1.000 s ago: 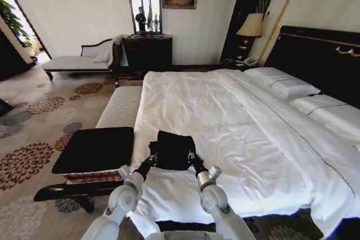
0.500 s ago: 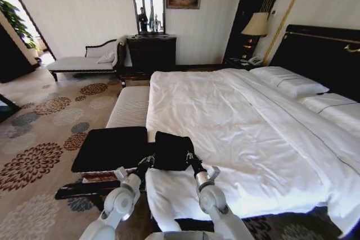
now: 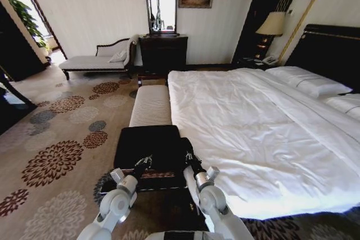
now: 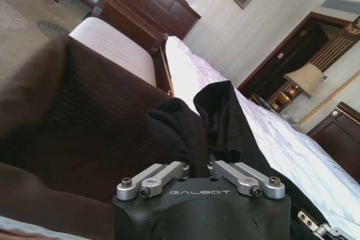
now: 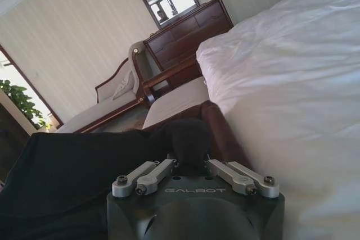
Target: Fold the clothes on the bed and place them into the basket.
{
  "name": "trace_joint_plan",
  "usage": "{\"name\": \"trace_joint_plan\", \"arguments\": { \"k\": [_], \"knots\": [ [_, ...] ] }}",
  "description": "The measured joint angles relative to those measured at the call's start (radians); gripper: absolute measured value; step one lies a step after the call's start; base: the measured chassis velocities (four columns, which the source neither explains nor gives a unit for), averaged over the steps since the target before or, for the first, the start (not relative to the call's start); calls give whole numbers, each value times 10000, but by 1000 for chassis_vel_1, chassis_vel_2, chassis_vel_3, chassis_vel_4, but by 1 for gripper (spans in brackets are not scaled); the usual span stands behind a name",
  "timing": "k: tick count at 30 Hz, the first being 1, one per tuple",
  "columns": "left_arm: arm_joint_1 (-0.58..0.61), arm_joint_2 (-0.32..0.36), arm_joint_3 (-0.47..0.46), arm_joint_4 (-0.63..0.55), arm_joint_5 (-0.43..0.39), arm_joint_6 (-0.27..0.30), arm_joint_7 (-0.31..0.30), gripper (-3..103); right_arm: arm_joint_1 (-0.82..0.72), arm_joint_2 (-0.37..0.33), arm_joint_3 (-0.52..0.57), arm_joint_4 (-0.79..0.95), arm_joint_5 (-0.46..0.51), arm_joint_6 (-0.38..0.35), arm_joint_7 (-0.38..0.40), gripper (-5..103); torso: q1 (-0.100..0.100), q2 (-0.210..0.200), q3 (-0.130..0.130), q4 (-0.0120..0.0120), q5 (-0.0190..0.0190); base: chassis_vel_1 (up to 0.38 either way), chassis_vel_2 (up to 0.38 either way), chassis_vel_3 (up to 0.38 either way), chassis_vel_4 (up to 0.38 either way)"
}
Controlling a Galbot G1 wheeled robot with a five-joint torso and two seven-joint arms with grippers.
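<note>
The folded black T-shirt is held above the basket, at its right side next to the bed, and it is carried between the two grippers. The left gripper is closed on one bunched edge of the cloth, as is seen in the left wrist view, where dark fabric rises straight from between the fingers. The right gripper is closed on the other edge, and in the right wrist view a rounded lump of the fabric is pinched just in front of it. The basket is placed at the near left of the bed, on the near end of the pale striped bench. No clothes are left on the white duvet, so the folding part is judged to be done. It cannot be told whether the T-shirt is already resting on the black top of the basket or is hanging just above it. What is left, as far as can be judged, is the lowering and the release of the garment into the basket
</note>
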Motion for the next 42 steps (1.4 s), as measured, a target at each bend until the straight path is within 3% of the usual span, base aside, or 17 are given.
{"name": "trace_joint_plan", "arguments": {
  "k": [9, 21, 28, 31, 32, 35, 42],
  "knots": [
    [-290, 48, -147, 113, -65, -71, -12, 7, 559, -101, -211, 11, 143, -57, -2, 9, -2, 0, 2, -8, 11, 29, 23, -35, -22],
    [-2028, 331, -180, 1557, -407, -62, -819, 7, 3359, -322, -1583, -1046, 3111, -708, 1178, 9, 0, 0, 2, 3, 2, -20, -16, 11, 5],
    [-3078, 441, 106, 2560, -515, 119, -1076, 7, 4310, -353, -2223, -1796, 3918, -879, 1858, 9, 1, -1, 2, -6, 3, 0, 0, 0, 0],
    [-3608, 626, 436, 2857, -1088, 503, -1970, 7, 4765, -459, -2437, -1895, 4924, -1217, 2696, 9, 2, -1, 2, -4, 2, 0, 0, 0, 0],
    [-3608, 626, 436, 2857, -1088, 503, -1970, 7, 4765, -459, -2437, -1895, 4924, -1217, 2696, 9, 2, -1, 2, -4, 2, 0, 0, 0, 0],
    [-3805, 932, 683, 2868, -1619, 935, -2704, 7, 5210, -591, -2585, -1872, 6238, -1470, 3468, 9, 1, 0, 1, -3, 2, 0, 0, 0, 0],
    [-4417, 1312, 1295, 3208, -1837, 1449, -3229, 7, 5951, -564, -2965, -2410, 6781, -1958, 4136, 9, 0, -1, 1, -3, 2, 0, 0, 0, 0]
  ]
}}
